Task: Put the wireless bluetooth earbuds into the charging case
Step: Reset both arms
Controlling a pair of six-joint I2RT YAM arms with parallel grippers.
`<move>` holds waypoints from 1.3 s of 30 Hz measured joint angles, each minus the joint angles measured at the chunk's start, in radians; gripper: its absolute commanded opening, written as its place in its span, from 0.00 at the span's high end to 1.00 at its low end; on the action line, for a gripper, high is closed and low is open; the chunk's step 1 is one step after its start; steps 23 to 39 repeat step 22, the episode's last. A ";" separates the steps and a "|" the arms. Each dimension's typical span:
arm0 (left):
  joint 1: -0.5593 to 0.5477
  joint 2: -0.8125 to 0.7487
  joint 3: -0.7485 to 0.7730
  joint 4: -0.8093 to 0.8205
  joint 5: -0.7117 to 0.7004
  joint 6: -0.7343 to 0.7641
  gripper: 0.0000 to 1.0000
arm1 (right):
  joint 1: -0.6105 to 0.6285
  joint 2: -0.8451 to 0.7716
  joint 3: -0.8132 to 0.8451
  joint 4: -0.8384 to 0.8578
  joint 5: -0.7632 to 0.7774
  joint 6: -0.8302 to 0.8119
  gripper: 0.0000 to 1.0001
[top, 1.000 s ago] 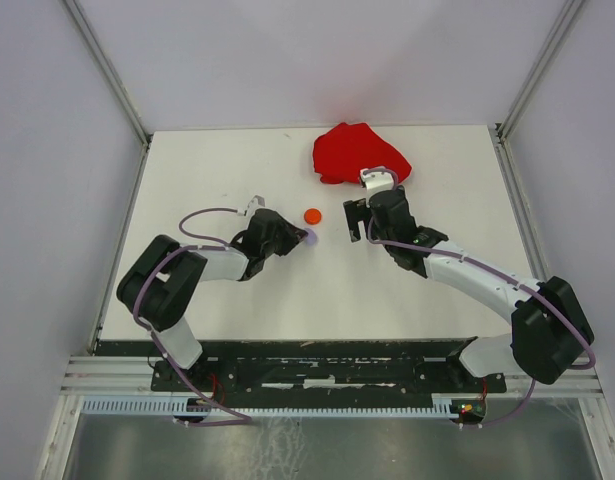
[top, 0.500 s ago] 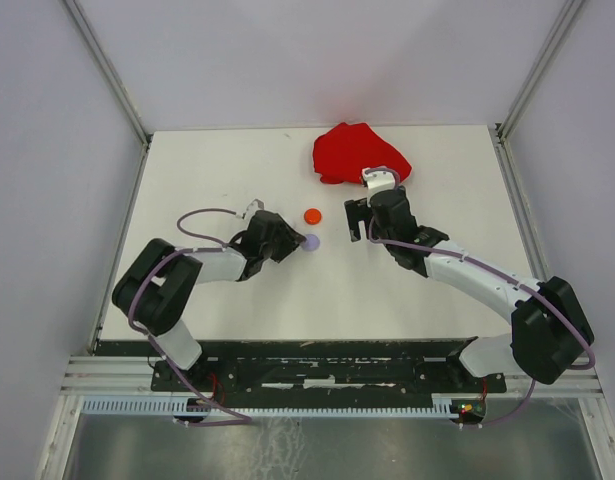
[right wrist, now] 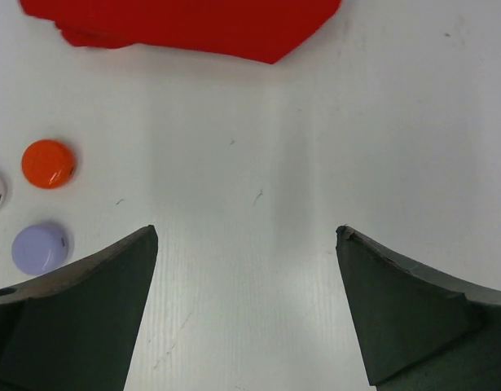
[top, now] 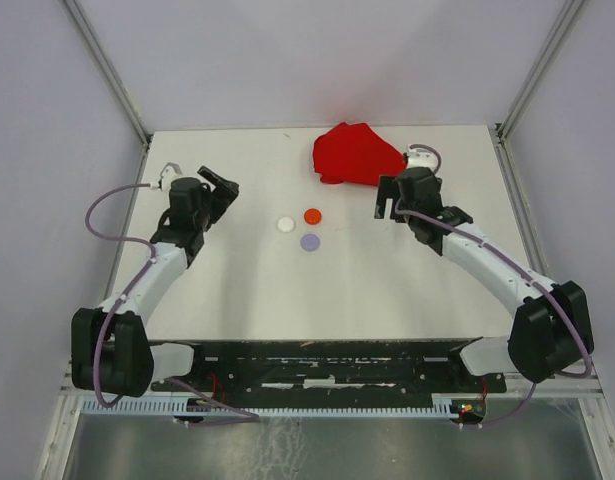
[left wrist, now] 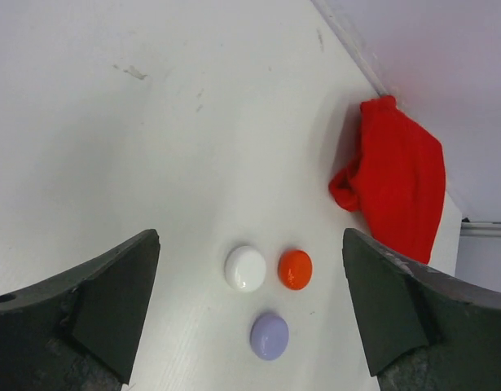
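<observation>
Three small round charging cases lie closed in the middle of the table: a white case [top: 285, 225] [left wrist: 245, 268], an orange-red case [top: 312, 215] [left wrist: 295, 269] [right wrist: 48, 163] and a lilac case [top: 309, 242] [left wrist: 269, 336] [right wrist: 40, 247]. The earbuds are out of view. My left gripper [top: 215, 188] [left wrist: 250, 238] hangs open over the far left of the table, well away from the cases, holding nothing. To the right of the cases, near the cloth, my right gripper [top: 385, 198] [right wrist: 246, 232] is also open with nothing in it.
A crumpled red cloth [top: 359, 155] [left wrist: 397, 187] [right wrist: 193, 24] lies at the back of the white table [top: 237, 290], just behind the right gripper. Grey walls with metal rails enclose the table on the left, right and far sides.
The left gripper opened, moved away from the lilac case and swung back to the far left. The white case now shows. The right arm drew back to the right.
</observation>
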 measured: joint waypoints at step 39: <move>0.232 -0.028 -0.047 -0.066 0.216 0.064 0.01 | -0.235 0.086 0.134 -0.438 0.350 0.579 0.01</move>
